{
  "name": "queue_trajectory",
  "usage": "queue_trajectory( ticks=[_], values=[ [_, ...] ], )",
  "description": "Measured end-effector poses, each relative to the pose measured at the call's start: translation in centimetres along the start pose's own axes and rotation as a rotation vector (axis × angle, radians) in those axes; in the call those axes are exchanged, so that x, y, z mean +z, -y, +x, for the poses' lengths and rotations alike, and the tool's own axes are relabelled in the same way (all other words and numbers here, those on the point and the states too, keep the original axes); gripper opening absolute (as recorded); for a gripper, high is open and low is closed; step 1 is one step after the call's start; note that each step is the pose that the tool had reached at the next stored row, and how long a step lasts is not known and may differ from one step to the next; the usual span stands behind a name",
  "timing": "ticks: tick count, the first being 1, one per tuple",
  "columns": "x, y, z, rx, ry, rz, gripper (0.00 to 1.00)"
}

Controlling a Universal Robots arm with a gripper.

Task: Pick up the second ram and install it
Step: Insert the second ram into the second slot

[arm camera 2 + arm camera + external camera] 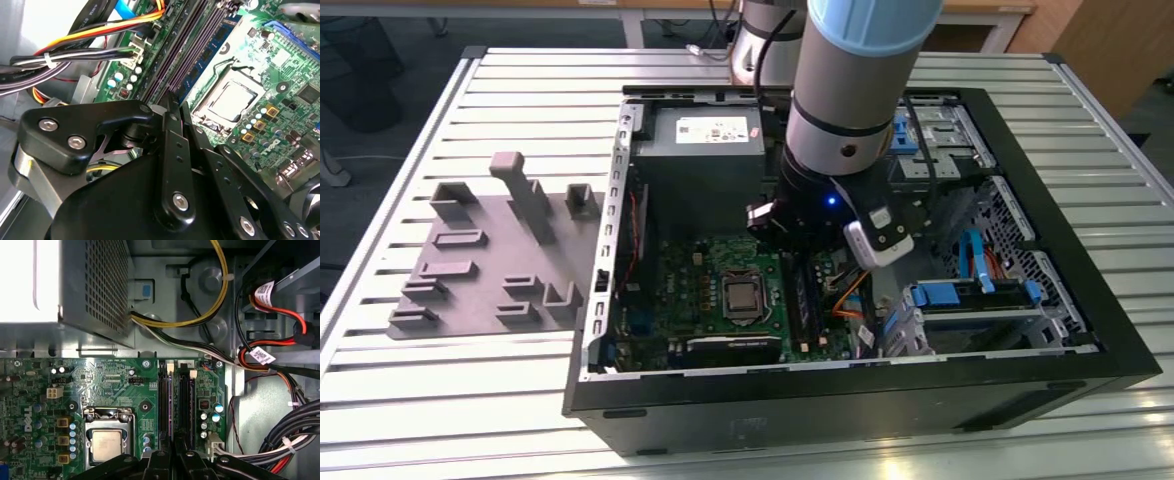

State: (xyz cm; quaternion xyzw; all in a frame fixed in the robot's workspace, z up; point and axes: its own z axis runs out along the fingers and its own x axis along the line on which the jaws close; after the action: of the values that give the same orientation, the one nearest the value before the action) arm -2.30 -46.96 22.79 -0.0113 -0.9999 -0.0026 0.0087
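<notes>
Gripper [167, 100] hardware sits closest in both wrist views, its tip low over the 2 black memory slots [175, 400]; it is closed, but whether it has hold of anything thin cannot be told. In the exterior view, a slatted metal table [454, 400] carries 1 open computer case [854, 400], with the arm [854, 100] reaching down into it. A grey holder plate [480, 270] lies just beside the case on the exterior view's left. Inside lies the green motherboard [707, 290]. The memory stick [212, 50], blue-green, stands in a slot next to the processor [232, 102], one end by the gripper's tip.
</notes>
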Motion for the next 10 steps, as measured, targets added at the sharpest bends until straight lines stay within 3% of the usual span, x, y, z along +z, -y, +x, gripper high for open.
queue_trajectory(
  ticks=[10],
  values=[
    [0.45,0.40,-0.02,0.001,-0.0001,-0.0003,0.14]
  ],
)
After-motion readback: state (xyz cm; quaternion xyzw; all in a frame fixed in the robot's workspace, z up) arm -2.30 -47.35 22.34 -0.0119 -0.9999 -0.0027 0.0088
